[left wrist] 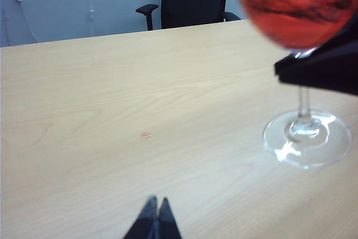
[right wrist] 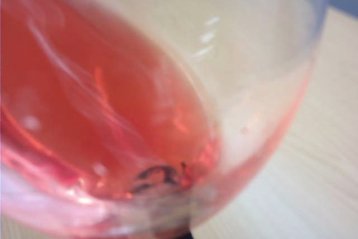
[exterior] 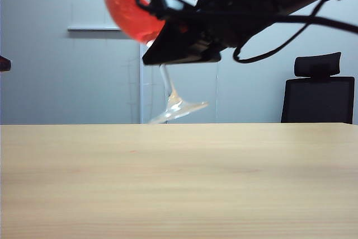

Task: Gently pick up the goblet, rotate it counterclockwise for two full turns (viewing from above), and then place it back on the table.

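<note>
The goblet (exterior: 134, 12), a clear stemmed glass with red liquid, hangs tilted above the table (exterior: 179, 183). Its round foot (exterior: 179, 110) is lifted and slanted. My right gripper (exterior: 163, 55) comes in from the right and is shut on the thin stem just under the bowl. The left wrist view shows the goblet (left wrist: 296, 4), its foot (left wrist: 307, 138) and the black right gripper (left wrist: 319, 74) at the stem. The right wrist view is filled by the bowl (right wrist: 140, 110), which hides the fingers. My left gripper (left wrist: 156, 201) is shut and holds nothing, low over the table (left wrist: 112, 82), well away from the glass.
A black office chair (exterior: 319, 93) stands behind the table's far edge on the right. A small reddish spot (left wrist: 145, 135) lies on the wood. Black cables (exterior: 279, 40) loop under the right arm.
</note>
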Controlling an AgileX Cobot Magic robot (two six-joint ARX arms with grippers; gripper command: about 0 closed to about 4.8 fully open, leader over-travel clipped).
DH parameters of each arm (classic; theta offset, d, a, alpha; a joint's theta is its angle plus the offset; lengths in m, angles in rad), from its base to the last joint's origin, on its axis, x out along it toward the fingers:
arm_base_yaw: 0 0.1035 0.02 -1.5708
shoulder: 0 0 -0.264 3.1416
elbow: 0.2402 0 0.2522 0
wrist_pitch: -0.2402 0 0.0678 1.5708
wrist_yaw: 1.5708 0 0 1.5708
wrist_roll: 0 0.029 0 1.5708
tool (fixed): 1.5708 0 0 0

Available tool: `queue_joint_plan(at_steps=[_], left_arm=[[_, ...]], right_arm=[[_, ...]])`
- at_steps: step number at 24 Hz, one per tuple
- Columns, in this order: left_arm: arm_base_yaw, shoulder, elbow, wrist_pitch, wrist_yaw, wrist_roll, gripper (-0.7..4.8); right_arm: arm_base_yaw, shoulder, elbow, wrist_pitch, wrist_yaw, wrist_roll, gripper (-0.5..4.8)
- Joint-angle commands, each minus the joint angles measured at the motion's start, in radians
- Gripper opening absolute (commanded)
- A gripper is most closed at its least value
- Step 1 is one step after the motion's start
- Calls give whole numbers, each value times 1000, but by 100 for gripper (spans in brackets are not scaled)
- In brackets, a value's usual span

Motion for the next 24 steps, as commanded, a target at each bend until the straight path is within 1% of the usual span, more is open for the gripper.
queue_joint_plan(at_steps=[1, 4, 7, 8, 9, 10, 13, 14, 15, 17, 22, 24], left_arm=[[-1, 0, 4, 6, 0, 1, -5], [-1, 0, 4, 6, 0, 1, -5], [-1, 0, 4, 6, 0, 1, -5], [-1, 0, 4, 6, 0, 1, -5], [-1, 0, 4, 6, 0, 1, -5], [-1, 0, 4, 6, 0, 1, -5], [-1, 0, 4, 6, 0, 1, -5], [-1, 0, 4, 6, 0, 1, -5], [-1, 0, 4, 6, 0, 1, -5], [-1, 0, 4, 6, 0, 1, -5], [-1, 0, 4, 6, 0, 1, -5], [-1, 0, 4, 6, 0, 1, -5]], right_arm=[[3, -52, -52, 190, 2, 36, -4], [16, -64, -121, 347, 5, 73, -4], [16, -66, -194, 522, 18, 135, -4], [16, -66, -237, 613, 49, 186, -4], [16, -66, -278, 695, 85, 210, -4], [16, -66, -296, 727, 108, 219, -4], [16, -66, -338, 786, 174, 221, -4], [16, -66, -345, 786, 196, 221, -4], [14, -65, -356, 783, 239, 221, -4], [5, -54, -356, 784, 275, 221, -4], [-56, 19, -344, 803, 264, 267, -4], [-78, 90, -334, 868, 236, 266, -4]])
